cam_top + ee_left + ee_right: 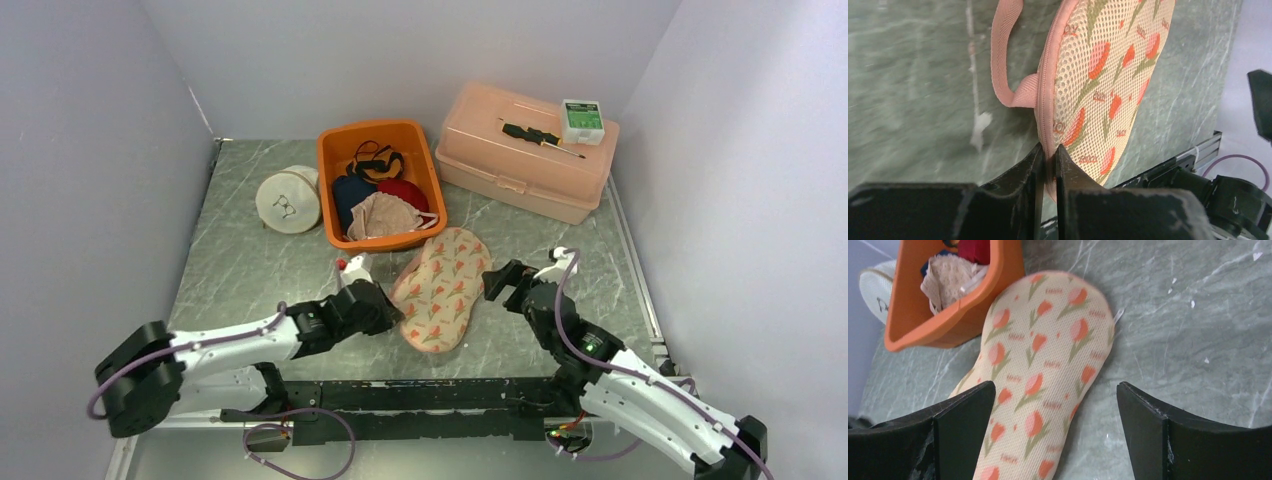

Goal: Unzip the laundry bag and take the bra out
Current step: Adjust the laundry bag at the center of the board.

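Observation:
The laundry bag point(440, 288) is a flat cream mesh pouch with red tulips and pink trim, lying on the table between the arms. My left gripper point(385, 312) is at its left edge. In the left wrist view that gripper point(1049, 152) is shut, pinching the bag's pink zipper-side trim, with the pink loop handle point(1003, 60) just above. My right gripper point(515, 280) stands open just right of the bag. In the right wrist view it point(1055, 390) holds nothing and the laundry bag point(1043, 375) lies under its left finger. A bra is visible in the orange bin.
An orange bin point(328, 190) of garments stands just behind the bag, also in the right wrist view point(938, 332). A white round mesh pouch point(288, 200) lies left of it. A pink plastic case point(525, 170) at the back right carries a screwdriver point(540, 137) and a small box point(582, 120).

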Controlling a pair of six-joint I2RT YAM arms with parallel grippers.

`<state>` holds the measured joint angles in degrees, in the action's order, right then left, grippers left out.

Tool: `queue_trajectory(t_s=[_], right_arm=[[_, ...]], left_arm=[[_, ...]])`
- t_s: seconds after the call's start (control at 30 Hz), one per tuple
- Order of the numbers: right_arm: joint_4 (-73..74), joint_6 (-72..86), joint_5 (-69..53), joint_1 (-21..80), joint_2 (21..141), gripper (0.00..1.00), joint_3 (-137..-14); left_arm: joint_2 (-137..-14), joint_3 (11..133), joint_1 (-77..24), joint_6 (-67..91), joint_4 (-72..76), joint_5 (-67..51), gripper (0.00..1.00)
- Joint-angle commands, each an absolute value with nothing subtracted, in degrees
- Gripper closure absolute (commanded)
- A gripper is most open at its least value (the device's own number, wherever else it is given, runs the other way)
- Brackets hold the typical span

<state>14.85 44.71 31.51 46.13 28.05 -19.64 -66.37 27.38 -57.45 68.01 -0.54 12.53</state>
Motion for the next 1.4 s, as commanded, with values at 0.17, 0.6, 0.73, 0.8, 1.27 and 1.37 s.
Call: queue_trajectory(t_s=[0.17,0.6,0.73,0.8,1.27,1.37], right_arm=[[-15.56,45.9,12.14,27.55,45.18,0.11,-16.03],[-32.67,43.82,-8.01,19.73,77.2,0.22,-24.26],[-35.27,45.28,-12.98,18.97,82.64,0.22,-25.94],[-35.47,45.87,-14.2,18.82,85.1,0.24,-26.86],[-28.36,48.53,-12.69,18.9,68.16,0.5,-11.86],[-25.11,49.57,-12.87,18.99,61.21,0.51,-7.94]], left_arm=[[-54.71,26.79,-54.78,68.07,-25.87,20.48,0.75],[-65.12,30.98,-45.97,63.52,-26.77,18.99,0.68],[-67.52,31.85,-43.92,61.35,-23.25,17.28,0.68],[-69.43,33.09,-43.0,60.27,-22.46,16.78,0.68],[-84.34,43.32,-38.3,53.55,-15.75,14.9,0.67],[-87.6,46.92,-37.76,52.06,-15.16,14.47,0.66]])
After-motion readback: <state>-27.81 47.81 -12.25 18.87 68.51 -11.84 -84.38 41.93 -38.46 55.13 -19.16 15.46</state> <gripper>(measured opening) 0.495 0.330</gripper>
